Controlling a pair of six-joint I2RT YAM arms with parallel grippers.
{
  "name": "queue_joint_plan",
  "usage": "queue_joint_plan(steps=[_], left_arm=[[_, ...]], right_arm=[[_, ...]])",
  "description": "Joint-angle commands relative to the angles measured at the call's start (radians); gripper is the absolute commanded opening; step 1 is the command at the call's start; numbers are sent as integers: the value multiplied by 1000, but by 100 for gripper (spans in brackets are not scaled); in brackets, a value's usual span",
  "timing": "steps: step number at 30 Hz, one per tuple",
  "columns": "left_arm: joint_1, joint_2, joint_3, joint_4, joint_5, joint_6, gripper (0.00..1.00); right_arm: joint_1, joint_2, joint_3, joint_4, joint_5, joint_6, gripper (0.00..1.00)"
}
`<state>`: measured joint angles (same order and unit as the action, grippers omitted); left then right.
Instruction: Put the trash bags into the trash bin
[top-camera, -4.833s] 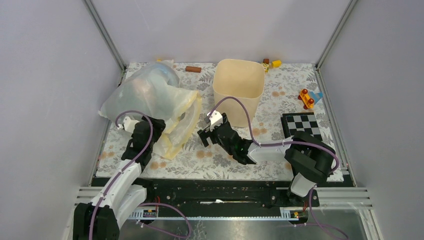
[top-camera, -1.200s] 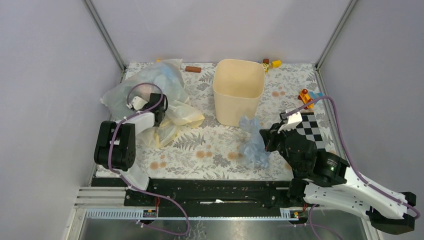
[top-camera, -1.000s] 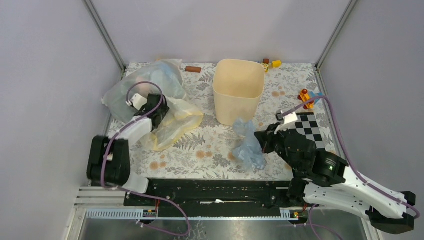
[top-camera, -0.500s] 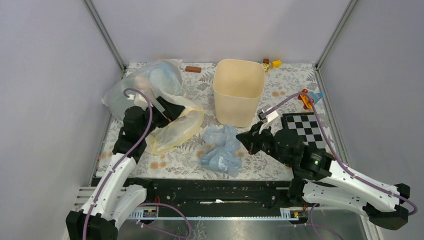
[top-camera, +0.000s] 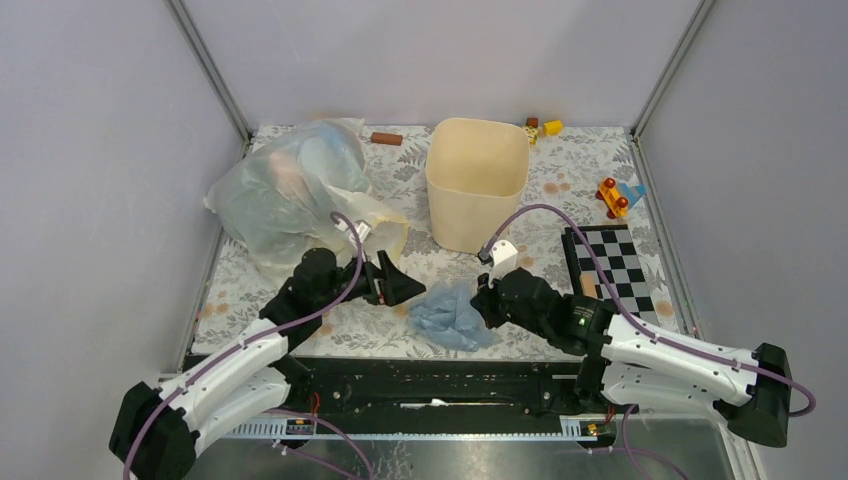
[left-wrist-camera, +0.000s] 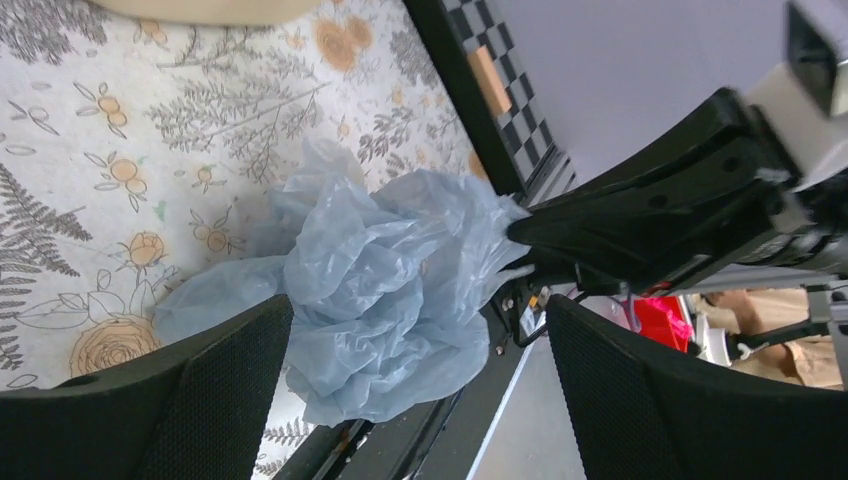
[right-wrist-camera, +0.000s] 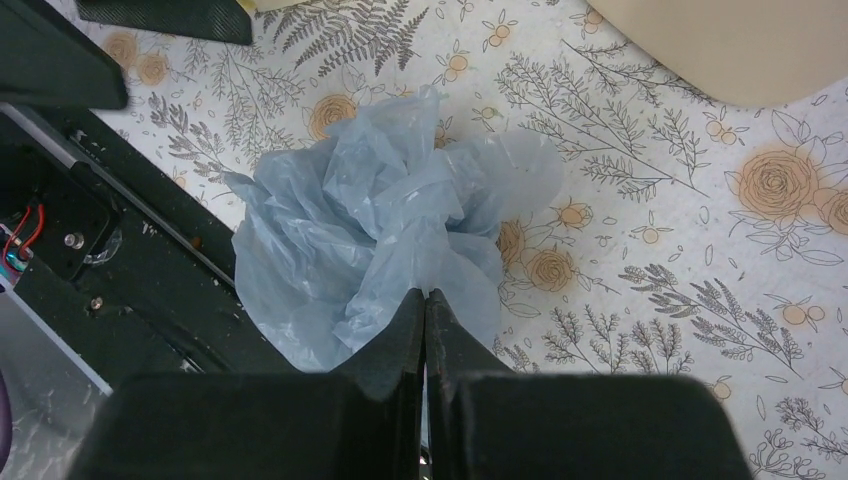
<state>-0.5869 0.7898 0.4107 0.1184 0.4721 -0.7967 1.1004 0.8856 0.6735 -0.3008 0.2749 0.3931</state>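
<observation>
The table (top-camera: 560, 175) has a flowered cover. On it are the bin (top-camera: 477, 180) at the back, a clear bag (top-camera: 285, 190) at the left with a yellow bag (top-camera: 390, 226) beside it, a crumpled blue bag (top-camera: 450, 315) near the front edge, and a checkerboard (top-camera: 605, 265) at the right.

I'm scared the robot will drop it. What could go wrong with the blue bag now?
The right pincer pinches only a thin fold of the blue bag, so it may slip out when lifted. Its loose folds reach the black rail at the near edge and might snag there.
</observation>
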Motion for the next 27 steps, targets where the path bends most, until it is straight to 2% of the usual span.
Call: queue_joint_plan(steps=[1, 11, 16, 18, 20, 21, 22, 23, 24, 25, 27], left_arm=[[-53, 74, 46, 64, -35, 64, 98], [-126, 210, 102, 85, -99, 117, 92], [-126, 269, 91, 177, -78, 113, 91], [-128, 296, 82, 227, -59, 98, 86], [-129, 321, 70, 281, -19, 77, 71], [-129, 329, 61, 327, 15, 64, 56], [-129, 332, 54, 348, 36, 57, 47], [-129, 331, 51, 364, 46, 56, 23], [-129, 325, 54, 348, 39, 62, 8], [-129, 311, 59, 309, 10, 72, 0], [-128, 263, 80, 202, -81, 104, 0]], right_arm=[[3, -4, 16, 32, -45, 2, 0], [3, -95, 40, 73, -107, -31, 0], [2, -91, 58, 74, -111, -40, 0], [2, -84, 62, 74, -112, -39, 0], [3, -79, 66, 73, -110, -38, 0], [3, -77, 68, 73, -109, -38, 0], [3, -76, 70, 73, -107, -39, 0], [3, -76, 72, 74, -102, -39, 0], [3, -78, 72, 74, -94, -36, 3], [3, -81, 72, 72, -82, -36, 13], [3, -88, 71, 66, -60, -34, 38]])
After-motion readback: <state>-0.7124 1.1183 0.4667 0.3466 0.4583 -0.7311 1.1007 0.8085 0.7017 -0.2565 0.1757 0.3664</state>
